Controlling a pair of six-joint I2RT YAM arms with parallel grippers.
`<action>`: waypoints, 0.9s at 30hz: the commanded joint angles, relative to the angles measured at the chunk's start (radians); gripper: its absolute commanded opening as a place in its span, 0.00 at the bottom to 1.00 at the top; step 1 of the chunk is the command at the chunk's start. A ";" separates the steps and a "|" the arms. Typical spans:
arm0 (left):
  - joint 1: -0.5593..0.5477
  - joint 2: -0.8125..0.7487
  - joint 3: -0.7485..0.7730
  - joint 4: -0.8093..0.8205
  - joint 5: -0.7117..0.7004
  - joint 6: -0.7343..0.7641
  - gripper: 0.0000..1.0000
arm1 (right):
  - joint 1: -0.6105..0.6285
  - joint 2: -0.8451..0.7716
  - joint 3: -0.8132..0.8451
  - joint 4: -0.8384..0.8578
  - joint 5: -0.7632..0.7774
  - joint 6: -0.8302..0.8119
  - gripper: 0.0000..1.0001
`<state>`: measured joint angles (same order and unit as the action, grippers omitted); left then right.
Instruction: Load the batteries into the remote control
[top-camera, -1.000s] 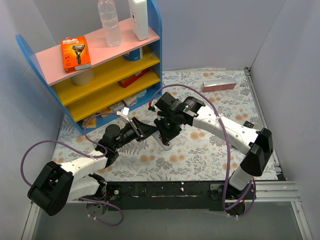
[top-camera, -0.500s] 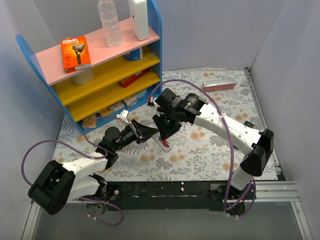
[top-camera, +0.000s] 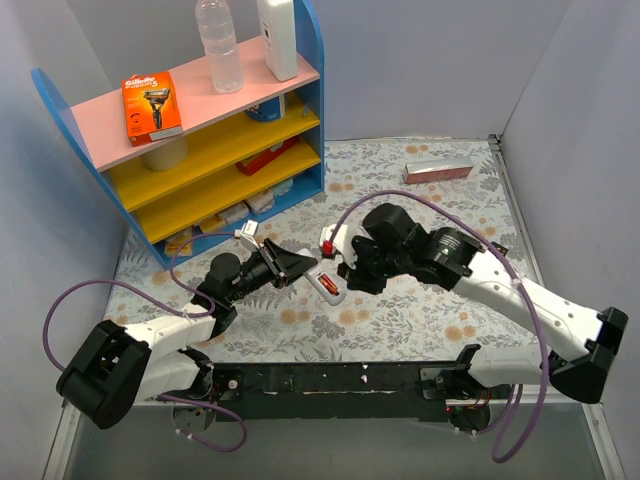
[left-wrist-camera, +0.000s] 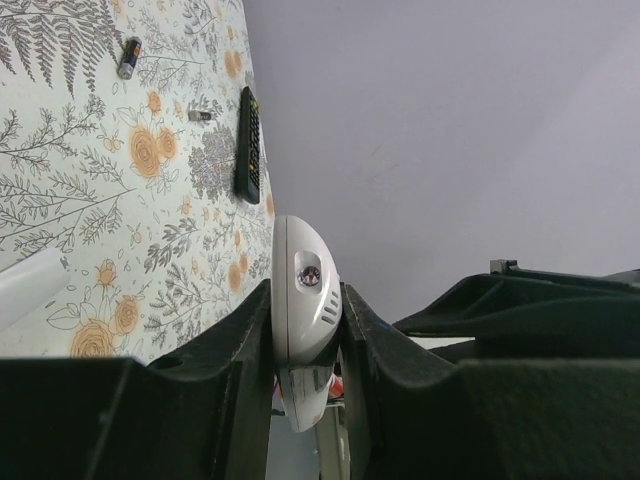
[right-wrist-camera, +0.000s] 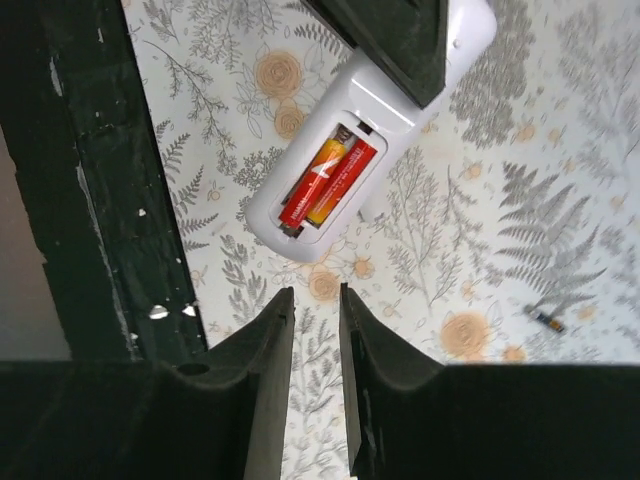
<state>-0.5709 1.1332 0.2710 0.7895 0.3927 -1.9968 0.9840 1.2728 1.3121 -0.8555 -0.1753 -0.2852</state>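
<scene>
My left gripper (left-wrist-camera: 304, 292) is shut on the white remote control (left-wrist-camera: 300, 258), pinching its sides and holding it on edge well above the table. In the right wrist view the remote control (right-wrist-camera: 388, 104) lies back up with its compartment uncovered. Two red batteries (right-wrist-camera: 325, 180) lie side by side in it. My right gripper (right-wrist-camera: 315, 300) hovers just off the remote's end, open by a narrow gap, with nothing between its fingers. From above, the remote control (top-camera: 326, 286) sits between the left gripper (top-camera: 305, 268) and the right gripper (top-camera: 350, 275).
A loose battery (right-wrist-camera: 545, 318) lies on the floral cloth to the right; another battery (left-wrist-camera: 128, 57) and a black remote (left-wrist-camera: 248, 145) lie farther off. A blue shelf unit (top-camera: 200, 140) stands at the back left. A pink box (top-camera: 437, 170) rests at the back.
My right gripper has drawn back from over the remote, up and slightly to the right, and its jaws have parted a little. The left gripper and the remote have stayed put.
</scene>
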 joint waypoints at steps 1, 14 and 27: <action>-0.001 -0.030 0.051 -0.013 0.020 -0.013 0.00 | 0.010 -0.124 -0.117 0.246 -0.111 -0.281 0.31; -0.001 -0.058 0.115 -0.111 0.038 -0.007 0.00 | 0.018 -0.124 -0.148 0.262 -0.207 -0.460 0.29; -0.003 -0.044 0.137 -0.131 0.048 0.004 0.00 | 0.018 -0.082 -0.128 0.159 -0.207 -0.529 0.27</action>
<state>-0.5713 1.1049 0.3626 0.6495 0.4297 -1.9972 0.9970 1.1870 1.1664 -0.6636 -0.3702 -0.7761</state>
